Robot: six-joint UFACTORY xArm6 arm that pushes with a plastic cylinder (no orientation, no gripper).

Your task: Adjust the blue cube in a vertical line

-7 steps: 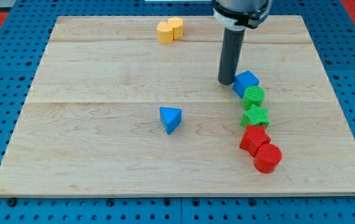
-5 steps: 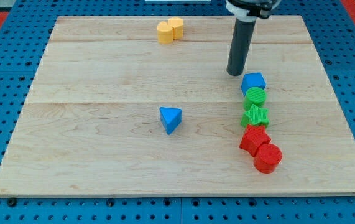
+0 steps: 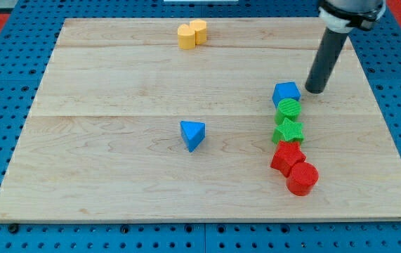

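The blue cube [image 3: 286, 93] sits at the top of a column of blocks on the board's right side. Below it come a green cylinder [image 3: 288, 109], a green star [image 3: 288, 131], a red star [image 3: 286, 157] and a red cylinder [image 3: 302, 178]. The cube touches the green cylinder. My tip [image 3: 314, 90] rests on the board just to the right of the blue cube, a small gap apart from it.
A blue triangular block [image 3: 192, 134] lies near the board's middle. A yellow hexagonal block [image 3: 186, 36] and a yellow cylinder [image 3: 199, 30] touch each other at the view's top. The wooden board [image 3: 116, 176] lies on a blue pegboard.
My tip moved from the cube's upper left, around its top, to its right side. The blue cube shifted slightly right, sitting more squarely above the green cylinder.
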